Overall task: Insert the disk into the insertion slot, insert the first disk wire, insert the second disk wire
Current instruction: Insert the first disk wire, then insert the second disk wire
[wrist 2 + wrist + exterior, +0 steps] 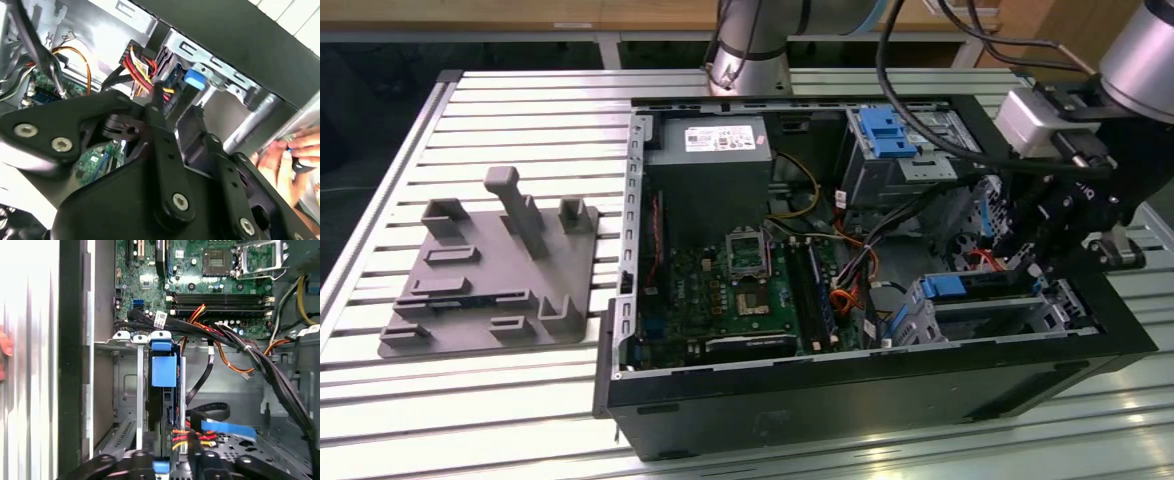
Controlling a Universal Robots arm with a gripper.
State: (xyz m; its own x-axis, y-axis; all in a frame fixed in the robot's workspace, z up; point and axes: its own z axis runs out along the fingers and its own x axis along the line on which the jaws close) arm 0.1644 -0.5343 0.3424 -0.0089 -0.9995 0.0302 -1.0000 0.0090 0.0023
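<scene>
The disk (970, 285), in its bright blue caddy (163, 371), sits inside the insertion slot (994, 318), a silver perforated cage (125, 390) at the case's front corner on the exterior view's right. My gripper (1014, 262) reaches down into the case at the disk's rear end. In both wrist views the black fingers (157, 100) stand part open beside a plug with red, yellow and orange wires (189, 437) right against the disk's end (172, 80). My gripper (170, 458) is not shut on this disk wire. A blue flat connector (227, 429) on a black cable lies just beside it.
The open computer case (854, 390) lies on a slatted metal table (520, 110). Inside are the motherboard (740, 290), a grey power supply (710, 140), a taller cage with a blue latch (887, 135) and loose cable bundles (240, 345). A grey fixture (494, 270) stands outside. A person's hand (282, 160) rests by the case.
</scene>
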